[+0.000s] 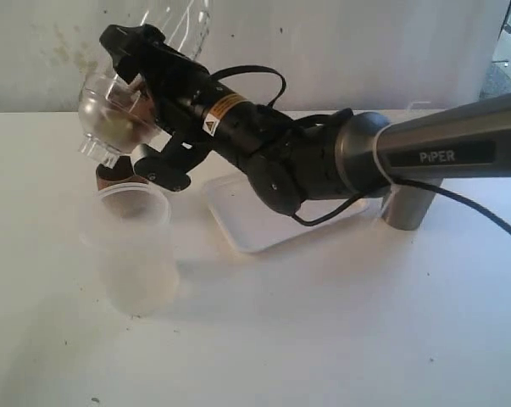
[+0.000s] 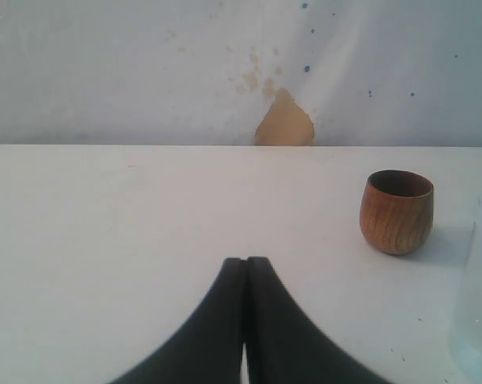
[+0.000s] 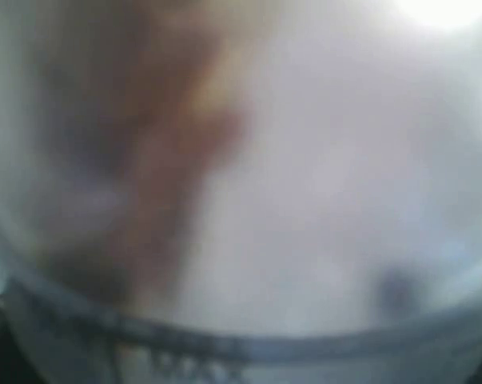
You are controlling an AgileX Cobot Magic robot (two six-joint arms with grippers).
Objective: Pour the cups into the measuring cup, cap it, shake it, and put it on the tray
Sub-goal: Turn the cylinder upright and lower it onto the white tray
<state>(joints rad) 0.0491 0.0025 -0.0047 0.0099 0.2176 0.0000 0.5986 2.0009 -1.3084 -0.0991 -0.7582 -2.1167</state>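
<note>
My right gripper (image 1: pixel 135 108) reaches across to the left and is shut on the clear measuring cup (image 1: pixel 98 114), held tilted in the air above the table. In the right wrist view the measuring cup (image 3: pixel 304 200) fills the picture as a blur, with a dark band low down. The brown wooden cup (image 1: pixel 111 175) stands just behind the frosted cup and shows upright in the left wrist view as the wooden cup (image 2: pixel 396 212). The steel tumbler (image 1: pixel 408 206) stands at the right, by the white tray (image 1: pixel 238 229). My left gripper (image 2: pixel 246 261) is shut and empty, well above the table.
A frosted translucent cup (image 1: pixel 136 248) stands upright under the held measuring cup; its edge (image 2: pixel 476 320) shows in the left wrist view. The right arm's body (image 1: pixel 357 157) spans over the tray. A white wall rises behind the table.
</note>
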